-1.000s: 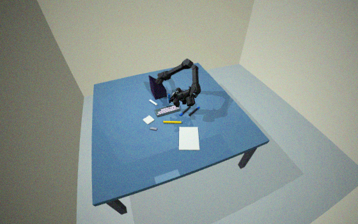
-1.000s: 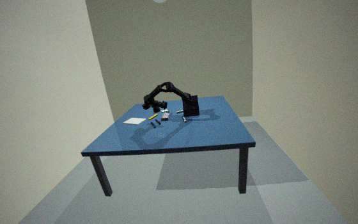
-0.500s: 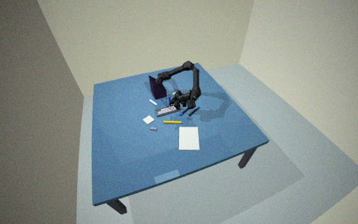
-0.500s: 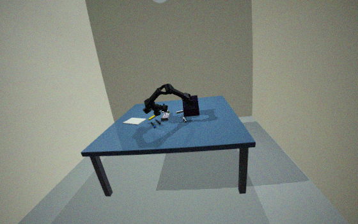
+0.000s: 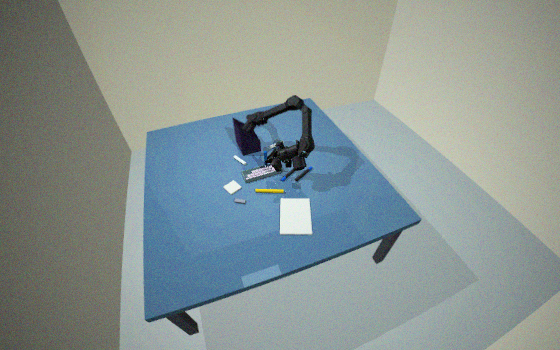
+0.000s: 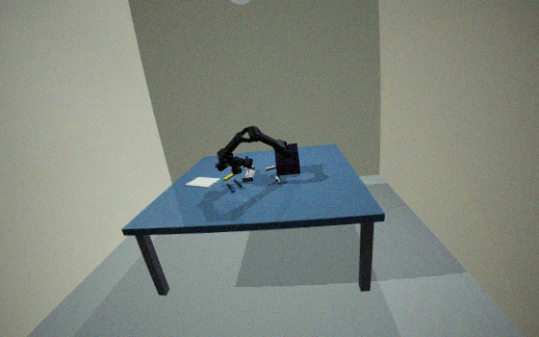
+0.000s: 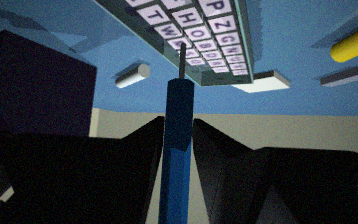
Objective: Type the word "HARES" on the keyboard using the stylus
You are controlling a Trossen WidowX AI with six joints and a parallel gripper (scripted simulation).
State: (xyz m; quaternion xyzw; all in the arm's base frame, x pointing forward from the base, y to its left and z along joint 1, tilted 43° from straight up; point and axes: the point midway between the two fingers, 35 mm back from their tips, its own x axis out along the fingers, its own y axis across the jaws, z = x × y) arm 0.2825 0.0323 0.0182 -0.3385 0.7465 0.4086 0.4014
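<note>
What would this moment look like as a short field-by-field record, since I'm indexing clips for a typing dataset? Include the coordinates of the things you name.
gripper: closed on the stylus (image 7: 177,120), fingers on either side
stylus: blue body, thin grey tip over the keyboard in the wrist view
keyboard: lettered pale keys, dark frame (image 5: 247,177)
contact with a key: cannot tell
paper: large white sheet (image 5: 295,216) (image 6: 202,182)
yellow stick: lying between keyboard and sheet (image 5: 270,191) (image 6: 228,177)
upright panel: dark, near the arm's base (image 5: 246,137) (image 6: 288,161)

1 keyboard (image 5: 261,173) (image 6: 248,174) (image 7: 192,80) | 1 yellow cylinder (image 5: 269,191) (image 6: 228,177) (image 7: 346,48) | 2 dark-and-blue pens (image 5: 303,174) (image 6: 230,188)
</note>
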